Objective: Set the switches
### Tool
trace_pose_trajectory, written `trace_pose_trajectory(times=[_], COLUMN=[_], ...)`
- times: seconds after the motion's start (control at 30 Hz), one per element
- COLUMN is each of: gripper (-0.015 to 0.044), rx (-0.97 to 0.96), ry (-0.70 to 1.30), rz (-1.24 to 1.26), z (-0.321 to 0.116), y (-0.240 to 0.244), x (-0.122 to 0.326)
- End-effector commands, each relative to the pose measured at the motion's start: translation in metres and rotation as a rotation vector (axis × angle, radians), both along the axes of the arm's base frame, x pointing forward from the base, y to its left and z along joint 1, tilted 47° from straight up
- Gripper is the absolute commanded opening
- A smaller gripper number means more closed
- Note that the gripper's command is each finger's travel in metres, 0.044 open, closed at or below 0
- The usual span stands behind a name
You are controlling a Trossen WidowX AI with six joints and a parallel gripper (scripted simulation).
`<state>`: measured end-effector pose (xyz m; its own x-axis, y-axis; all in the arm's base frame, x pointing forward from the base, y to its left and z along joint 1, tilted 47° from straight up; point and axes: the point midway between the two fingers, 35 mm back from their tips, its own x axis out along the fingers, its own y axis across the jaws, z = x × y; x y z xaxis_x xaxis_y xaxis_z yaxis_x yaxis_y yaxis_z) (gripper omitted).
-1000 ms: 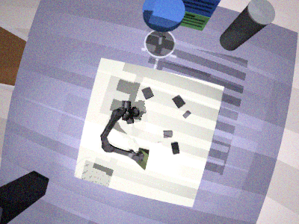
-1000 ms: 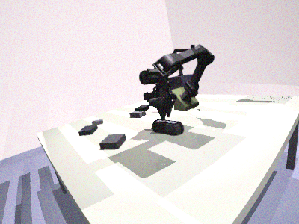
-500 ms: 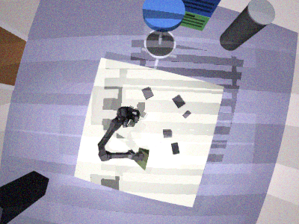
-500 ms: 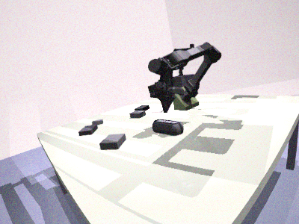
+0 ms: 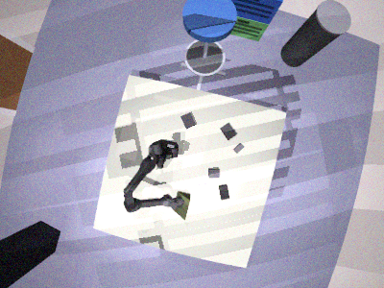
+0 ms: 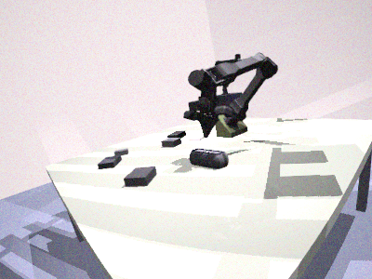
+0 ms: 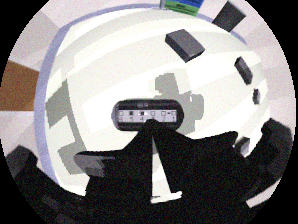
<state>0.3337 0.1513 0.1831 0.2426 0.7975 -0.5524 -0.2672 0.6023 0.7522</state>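
The dark grey controller unit (image 6: 208, 158) (image 7: 148, 104) lies on the bench with its pale label strip facing up towards the wrist camera. The rocker switches are hidden. In the wrist view, squares 5 and 4 look filled; 3, 2 and 1 look empty. Square 6 at the left end looks empty but is blurred. A small dark mark sits between 2 and 1. My gripper (image 6: 205, 135) (image 7: 150, 122) is shut and empty. Its tips are above the bench, behind the unit in the exterior view, and overlap the label's lower edge in the wrist view. In the top view the arm largely hides the unit.
Dark blocks lie across the bench, among them one (image 5: 188, 120) (image 6: 140, 176) (image 7: 185, 45) nearest the unit and another (image 5: 228, 131) (image 6: 110, 162) (image 7: 243, 70). A small piece (image 5: 238, 148) (image 6: 122, 152) lies beyond. The arm stands on an olive base (image 5: 183, 212). A blue stool (image 5: 208, 16) stands off the bench.
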Motion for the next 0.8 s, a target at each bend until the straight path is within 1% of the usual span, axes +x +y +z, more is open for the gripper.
trace_pose_trajectory(times=[0.0, 0.2, 0.27, 0.3, 0.53, 0.77], gripper=[0.0, 0.0, 0.0053, 0.0079, 0.0262, 0.044], rx=[0.001, 0.001, 0.003, 0.01, 0.05, -0.004], ry=[-0.007, -0.007, 0.009, 0.056, 0.703, 1.318], rz=[0.004, 0.004, -0.002, -0.022, -0.331, -0.724], z=[-0.001, -0.001, 0.0, 0.001, 0.019, 0.036], y=[0.0, 0.0, 0.0, 0.002, 0.024, 0.047], x=[-0.001, -0.001, 0.0, 0.001, 0.009, 0.006])
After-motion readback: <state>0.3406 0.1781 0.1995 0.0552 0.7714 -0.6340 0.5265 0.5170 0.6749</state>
